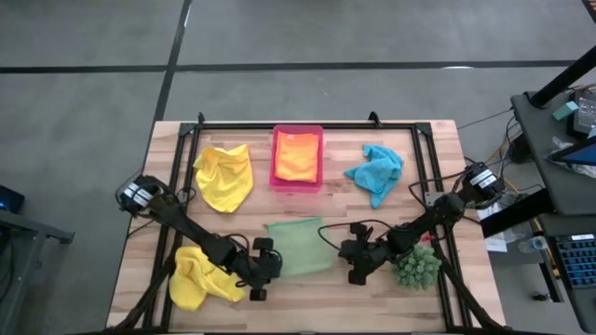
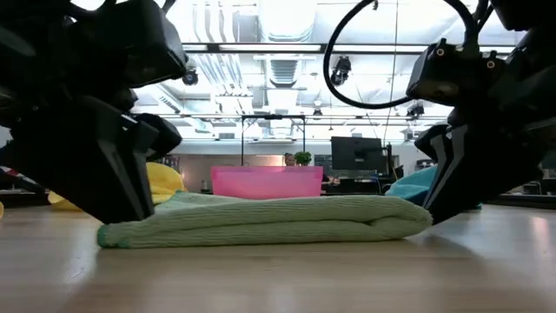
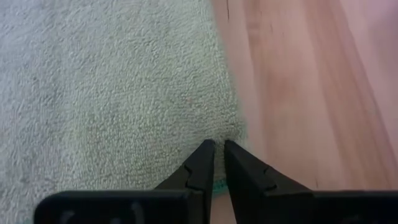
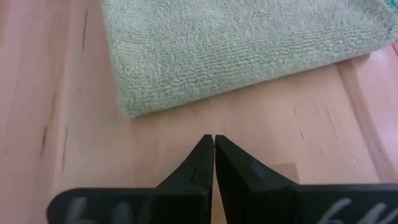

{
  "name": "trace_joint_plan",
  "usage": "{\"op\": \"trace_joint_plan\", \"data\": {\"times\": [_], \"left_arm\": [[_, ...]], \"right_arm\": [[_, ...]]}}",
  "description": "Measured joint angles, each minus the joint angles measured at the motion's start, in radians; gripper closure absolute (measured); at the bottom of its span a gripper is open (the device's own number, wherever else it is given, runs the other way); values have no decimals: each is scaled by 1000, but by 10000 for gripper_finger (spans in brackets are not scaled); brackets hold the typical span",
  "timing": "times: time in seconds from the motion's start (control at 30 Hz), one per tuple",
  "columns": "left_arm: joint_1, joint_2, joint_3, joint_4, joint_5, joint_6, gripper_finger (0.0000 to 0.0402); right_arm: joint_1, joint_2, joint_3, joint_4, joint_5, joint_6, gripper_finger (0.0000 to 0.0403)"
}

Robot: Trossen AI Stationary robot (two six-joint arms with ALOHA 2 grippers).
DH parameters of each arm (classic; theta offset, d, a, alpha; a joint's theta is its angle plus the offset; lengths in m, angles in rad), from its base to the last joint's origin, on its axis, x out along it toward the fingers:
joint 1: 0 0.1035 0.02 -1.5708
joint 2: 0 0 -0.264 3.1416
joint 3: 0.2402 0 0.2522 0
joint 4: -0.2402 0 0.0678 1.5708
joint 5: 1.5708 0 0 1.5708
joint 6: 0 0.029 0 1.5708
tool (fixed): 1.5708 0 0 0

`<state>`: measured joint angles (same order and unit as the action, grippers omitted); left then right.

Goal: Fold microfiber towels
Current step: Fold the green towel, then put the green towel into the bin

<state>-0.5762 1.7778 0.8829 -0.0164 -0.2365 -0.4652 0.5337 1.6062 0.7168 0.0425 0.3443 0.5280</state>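
The light green towel (image 1: 300,247) lies folded flat near the table's front middle, its rounded fold (image 2: 415,217) on the right and its loose edges (image 2: 106,235) on the left. My left gripper (image 3: 216,146) sits at the towel's near left corner, nearly shut. My right gripper (image 4: 214,138) is shut over bare wood just off the towel's near right corner (image 4: 127,109), apart from it. Two yellow towels (image 1: 225,175) (image 1: 196,277), a turquoise one (image 1: 375,172) and an orange one (image 1: 297,156) lie elsewhere. My left gripper has the light green towel's near left corner (image 3: 235,132) at its fingertips, and the towel's hem (image 3: 217,185) shows in the narrow gap between the two fingers. The fingers slant down from the table's left. The towel lies flat on the table. One layer or several, I cannot tell.
A pink tray (image 1: 275,160) at the far middle holds the orange towel. A spiky green plant (image 1: 416,267) stands close to the right of my right gripper. The crumpled yellow towel lies under my left arm. A black frame (image 1: 307,125) runs along the table's edges.
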Motion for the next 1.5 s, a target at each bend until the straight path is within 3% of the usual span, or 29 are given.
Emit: {"op": "trace_joint_plan", "data": {"times": [0.23,0.37,0.5,0.6,0.8,0.9,1.13,1.3,1.5], "left_arm": [[-1,-99,-3,-57,5,0,375],[-1,-154,-6,-70,4,-20,375],[13,-200,-10,-99,-36,-161,375],[31,-219,-31,-104,-69,-351,375],[52,-220,-105,-96,-72,-733,375],[52,-221,-154,-59,-72,-854,375],[74,-230,-267,199,-68,-977,337],[97,-236,-312,225,-67,-1086,283],[121,-236,-327,210,-64,-1101,224]], "right_arm": [[-11,-14,30,-4,23,66,394],[-38,-15,44,-6,-4,181,394],[-79,-16,47,-7,-69,291,392],[-98,-16,47,1,-73,322,377],[-122,-16,47,1,-49,413,307],[-122,-16,47,1,-46,457,261],[-123,-16,47,7,-22,502,163],[-131,-16,47,31,-12,505,112],[-136,-1,47,64,-3,513,76]]}}
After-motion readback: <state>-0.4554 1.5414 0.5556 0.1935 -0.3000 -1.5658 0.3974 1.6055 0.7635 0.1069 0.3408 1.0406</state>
